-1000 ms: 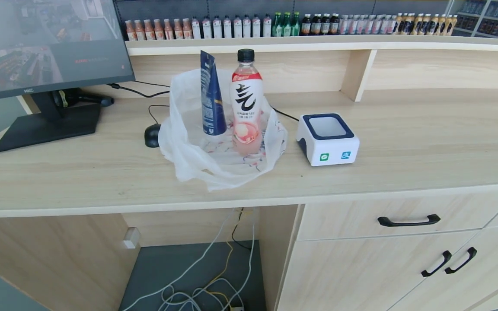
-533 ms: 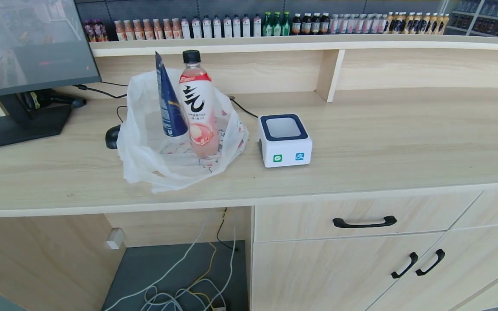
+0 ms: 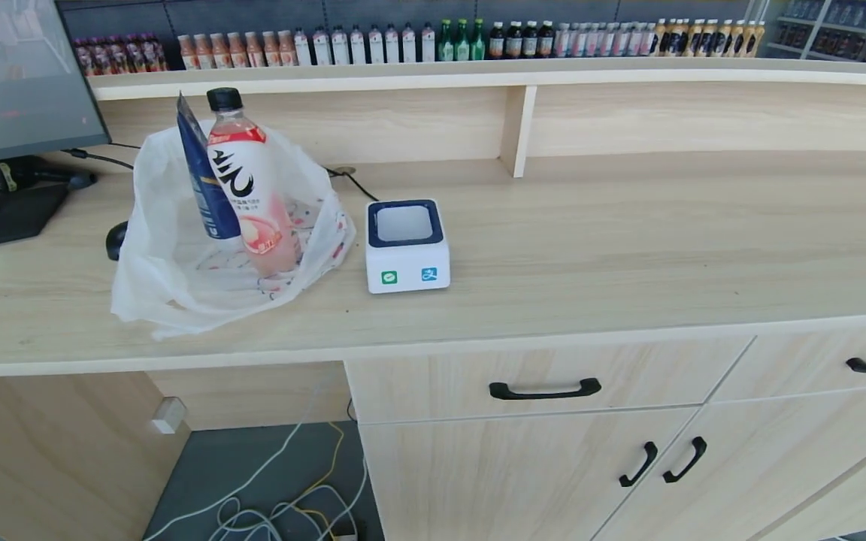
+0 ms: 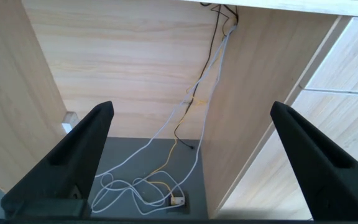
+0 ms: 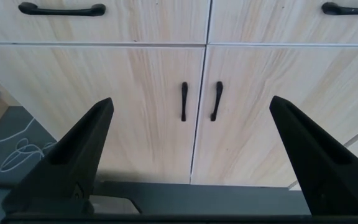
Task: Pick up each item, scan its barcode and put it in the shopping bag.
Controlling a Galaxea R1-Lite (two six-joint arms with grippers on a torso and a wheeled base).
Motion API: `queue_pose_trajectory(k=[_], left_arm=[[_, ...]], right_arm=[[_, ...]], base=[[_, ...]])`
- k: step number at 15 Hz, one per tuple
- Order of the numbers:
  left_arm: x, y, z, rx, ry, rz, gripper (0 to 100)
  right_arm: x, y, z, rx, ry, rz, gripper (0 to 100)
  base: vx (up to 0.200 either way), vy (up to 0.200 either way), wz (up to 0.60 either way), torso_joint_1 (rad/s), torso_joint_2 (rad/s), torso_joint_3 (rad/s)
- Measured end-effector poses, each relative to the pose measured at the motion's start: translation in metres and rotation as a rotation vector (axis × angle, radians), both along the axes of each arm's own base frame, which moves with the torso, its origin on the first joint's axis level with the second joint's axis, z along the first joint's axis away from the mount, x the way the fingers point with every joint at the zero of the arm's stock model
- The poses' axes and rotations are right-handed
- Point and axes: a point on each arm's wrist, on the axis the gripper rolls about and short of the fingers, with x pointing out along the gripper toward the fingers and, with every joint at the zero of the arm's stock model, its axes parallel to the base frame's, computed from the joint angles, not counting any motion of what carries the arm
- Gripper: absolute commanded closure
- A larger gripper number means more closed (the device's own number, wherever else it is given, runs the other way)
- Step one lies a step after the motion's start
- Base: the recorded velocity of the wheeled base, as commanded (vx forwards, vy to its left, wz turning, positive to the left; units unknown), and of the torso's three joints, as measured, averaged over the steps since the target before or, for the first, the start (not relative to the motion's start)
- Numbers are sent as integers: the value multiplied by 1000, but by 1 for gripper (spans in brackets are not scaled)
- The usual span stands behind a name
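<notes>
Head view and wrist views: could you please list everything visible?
shopping bag: one, white, counter's left part
bottle: one, pink, black cap, upright in bag
package: one, dark blue, upright in bag beside bottle
scanner: one, white, dark-blue rim, right of bag
mouse: one, black, left of bag
monitor: one, black, far left
counter: one, light wood
shelf bottles: many, mixed colours, behind counter
cables: several, white and yellow, under counter
left gripper: one, black, open, facing cables
right gripper: one, black, open, facing cabinet doors

Left gripper (image 4: 191, 106), right gripper (image 5: 191, 101): fingers (image 4: 73, 162) apart.
</notes>
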Motion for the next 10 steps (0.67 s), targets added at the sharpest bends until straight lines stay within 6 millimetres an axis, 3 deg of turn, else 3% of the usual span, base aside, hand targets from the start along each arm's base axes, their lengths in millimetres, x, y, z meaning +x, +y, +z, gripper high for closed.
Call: queue_pose_trajectory(k=[10], left_arm=[[0,0,0,10,0,0,0]], right_arm=[[0,0,0,2,1,0,0]], base=[[0,0,0,0,0,0]])
